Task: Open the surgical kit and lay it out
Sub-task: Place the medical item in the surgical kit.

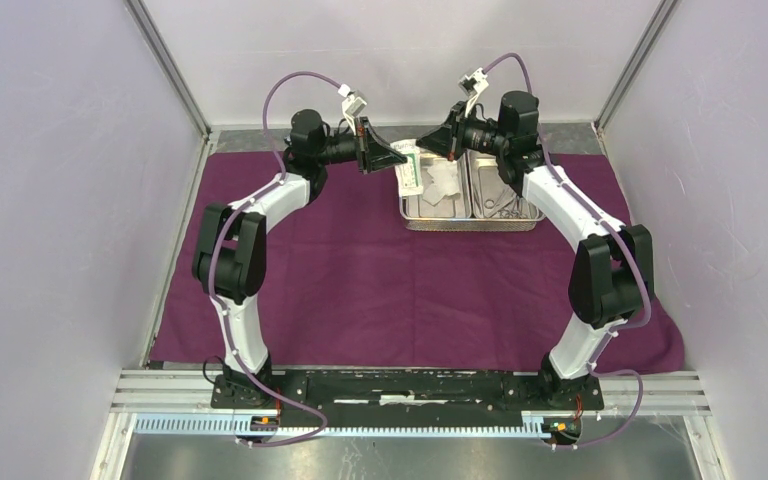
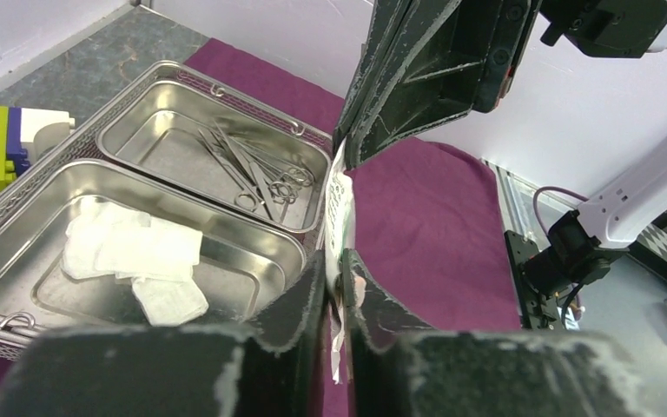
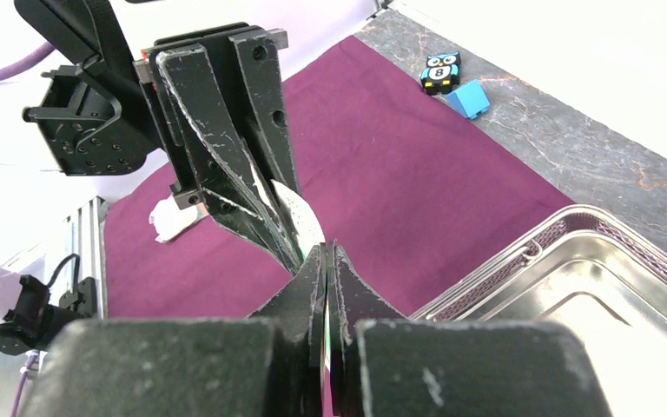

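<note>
The dark-purple cloth wrap (image 1: 360, 290) lies spread flat on the table. At its far side stands the steel tray (image 1: 410, 218), with white gauze wads (image 2: 135, 256) in one compartment and steel clamps (image 2: 252, 169) in the other. The flat white packet (image 1: 409, 170) hangs above the tray's left end, pinched from both sides. My left gripper (image 2: 337, 280) is shut on one edge of the packet (image 2: 340, 204). My right gripper (image 3: 326, 259) is shut on the opposite edge, the packet (image 3: 300, 213) curving between the two sets of fingers.
A yellow-purple-white block (image 2: 17, 139) sits on the grey table beyond the tray. A blue block and a black owl block (image 3: 452, 82) lie off the cloth's far left corner. A small white scrap (image 3: 174, 221) rests on the cloth near the left arm.
</note>
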You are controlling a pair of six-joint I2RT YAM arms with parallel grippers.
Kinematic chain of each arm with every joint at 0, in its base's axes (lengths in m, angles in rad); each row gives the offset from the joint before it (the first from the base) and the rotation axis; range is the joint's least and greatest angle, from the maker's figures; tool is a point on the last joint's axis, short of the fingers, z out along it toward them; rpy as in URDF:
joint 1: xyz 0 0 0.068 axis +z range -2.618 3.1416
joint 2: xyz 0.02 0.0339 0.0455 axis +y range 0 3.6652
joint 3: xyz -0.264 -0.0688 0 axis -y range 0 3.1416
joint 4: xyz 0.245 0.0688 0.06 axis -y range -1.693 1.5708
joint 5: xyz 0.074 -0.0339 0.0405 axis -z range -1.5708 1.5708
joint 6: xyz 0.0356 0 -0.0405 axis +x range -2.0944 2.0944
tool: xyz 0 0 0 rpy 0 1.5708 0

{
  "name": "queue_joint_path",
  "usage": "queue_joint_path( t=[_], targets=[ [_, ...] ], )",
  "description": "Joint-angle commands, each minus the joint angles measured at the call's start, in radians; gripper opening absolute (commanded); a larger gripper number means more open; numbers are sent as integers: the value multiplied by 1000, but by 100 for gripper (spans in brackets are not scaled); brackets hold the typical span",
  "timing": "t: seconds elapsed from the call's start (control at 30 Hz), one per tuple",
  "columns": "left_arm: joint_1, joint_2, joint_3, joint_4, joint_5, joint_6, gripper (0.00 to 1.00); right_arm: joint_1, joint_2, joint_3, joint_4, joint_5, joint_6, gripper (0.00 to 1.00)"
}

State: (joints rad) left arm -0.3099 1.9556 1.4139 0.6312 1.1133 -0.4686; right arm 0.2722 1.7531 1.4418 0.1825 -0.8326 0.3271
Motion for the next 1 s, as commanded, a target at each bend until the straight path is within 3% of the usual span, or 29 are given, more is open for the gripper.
queue_joint_path(
  t=[0.0,0.1,0.17,0.3,0.47,0.57,0.73,0.97],
  targets=[
    [-3,-18,-1,19,38,-24,13,-1,-13,-3,-6,14,-56,0],
    [2,-57,14,-141,33,80,9,0,-33,-15,-35,31,-108,9],
    [7,-98,41,-433,-16,250,3,-1,-53,-17,-68,53,-153,17],
    [10,-168,122,-1015,-148,593,2,-2,-97,-19,-137,102,-249,44],
    [40,-270,78,-1420,-280,816,2,-8,-143,-31,-206,154,-344,62],
    [104,-318,-12,-1556,-308,884,2,-18,-178,-66,-206,182,-369,69],
    [236,-346,-111,-1719,-341,975,2,-35,-218,-134,-190,186,-375,73],
    [374,-342,-183,-1788,-426,1007,2,-47,-247,-247,-125,137,-363,73]
  ],
)
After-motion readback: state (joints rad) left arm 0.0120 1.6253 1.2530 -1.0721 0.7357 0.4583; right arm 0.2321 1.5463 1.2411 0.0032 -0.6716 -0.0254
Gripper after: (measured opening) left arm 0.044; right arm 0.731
